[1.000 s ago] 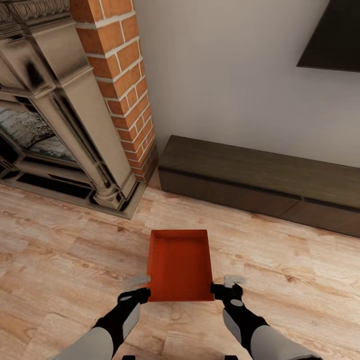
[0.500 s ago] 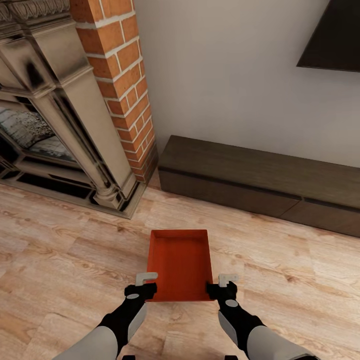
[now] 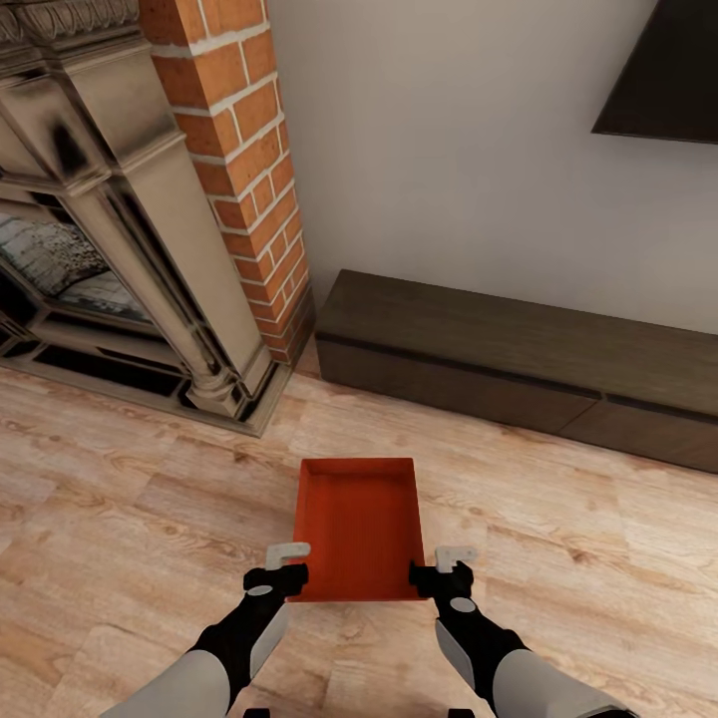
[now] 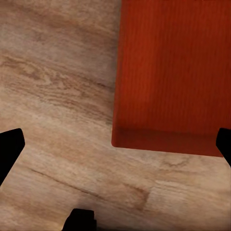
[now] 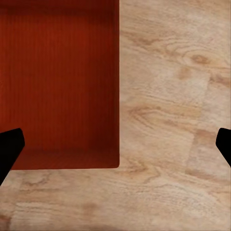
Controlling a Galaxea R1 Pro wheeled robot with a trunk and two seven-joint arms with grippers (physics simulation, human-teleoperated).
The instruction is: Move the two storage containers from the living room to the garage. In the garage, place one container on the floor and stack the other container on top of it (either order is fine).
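One red-orange storage container (image 3: 357,524) lies flat on the light wood planks of the living room, its long side pointing away from me. My left gripper (image 3: 284,564) hovers at its near left corner and my right gripper (image 3: 446,566) at its near right corner. In the left wrist view the container (image 4: 173,72) has its corner between the spread fingers of the left gripper (image 4: 115,149). The right wrist view shows the container (image 5: 62,82) with its side wall between the wide-apart fingers of the right gripper (image 5: 115,147). Both are open and hold nothing.
A stone fireplace (image 3: 120,249) and a brick column (image 3: 234,150) stand at the far left. A low dark cabinet (image 3: 519,364) runs along the white wall ahead, with a dark screen (image 3: 663,75) above it. Wood floor (image 3: 598,558) spreads to both sides.
Both grippers have closed in on the container's near corners, the left one moving further and turning its fingers. The container has stayed put.
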